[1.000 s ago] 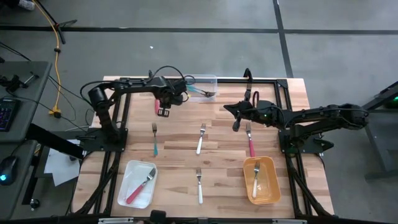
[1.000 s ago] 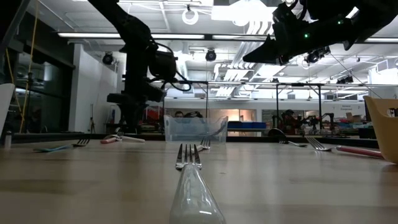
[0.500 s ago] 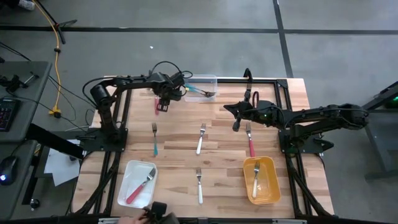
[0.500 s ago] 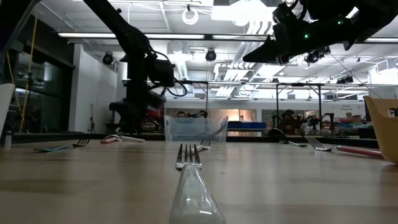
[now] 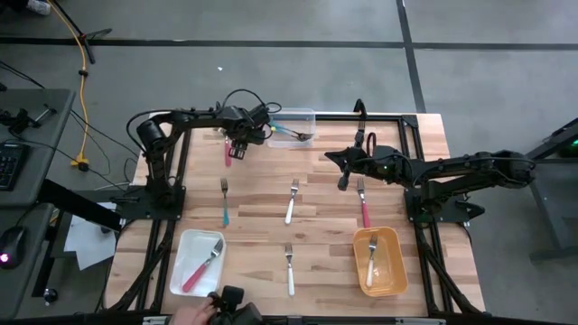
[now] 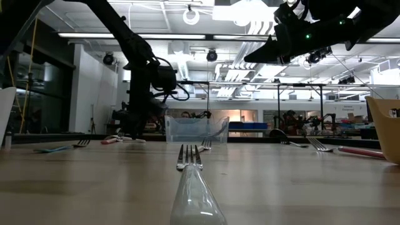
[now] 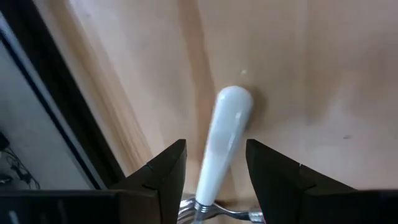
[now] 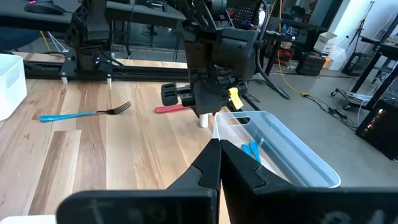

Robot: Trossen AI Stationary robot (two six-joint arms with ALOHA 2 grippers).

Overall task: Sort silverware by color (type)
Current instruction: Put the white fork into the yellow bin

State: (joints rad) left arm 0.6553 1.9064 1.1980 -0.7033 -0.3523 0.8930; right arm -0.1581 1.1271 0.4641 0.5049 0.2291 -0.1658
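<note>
The silverware lies spread over the wooden table (image 5: 316,271) in the high view. A white-handled fork (image 7: 225,140) lies on the boards directly between the fingers of the left gripper (image 5: 240,144), in the upper left of the frame; the jaws stand apart on either side of the handle and do not clamp it. A pink-handled fork (image 5: 228,153) lies just beside this gripper, on its left. A clear bin (image 5: 294,125) at the top centre holds a teal-handled fork (image 5: 287,134). In the middle band, a second teal fork (image 5: 224,200) lies at the left, a second white fork (image 5: 291,200) at the centre and a second pink fork (image 5: 363,202) at the right. A third white fork (image 5: 290,269) lies at the lower centre. A white tray (image 5: 181,271) at the lower left holds a third pink fork (image 5: 202,267); an orange tray (image 5: 394,255) at the lower right holds a pale-handled fork (image 5: 372,255). The right gripper (image 5: 343,181) hangs above the table right of centre, fingers pressed together, holding nothing. A hand with a dark device (image 5: 226,309) shows at the bottom edge.
</note>
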